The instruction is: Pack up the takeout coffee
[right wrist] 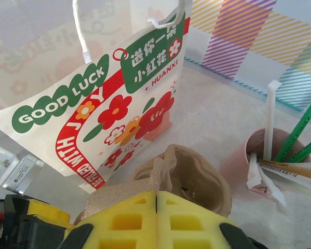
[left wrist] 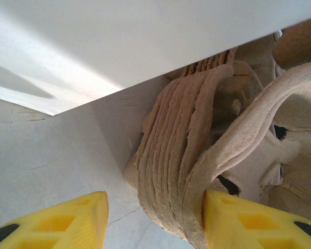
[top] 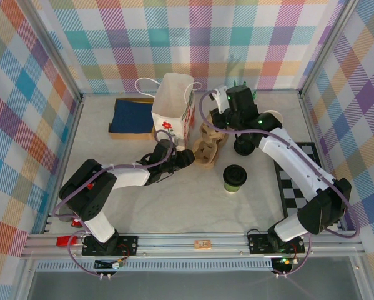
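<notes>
A: Left gripper (left wrist: 154, 202), status?
B: Jaws parted, straddling the edge of the pulp cup carrier stack (left wrist: 171, 150). One finger touches it; the other stands clear.
A: Right gripper (right wrist: 156, 197)?
B: Fingers pressed together at the stack's rim, with the printed paper bag (right wrist: 119, 104) just beyond. Whether pulp is pinched cannot be told.
A: Takeout coffee (top: 235, 177)?
B: Upright on the table (top: 174, 206), lid on, near the stack, apart from both grippers.

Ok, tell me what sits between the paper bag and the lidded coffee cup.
In the top view, cardboard cup trays lie between the bag and the cup.
</notes>
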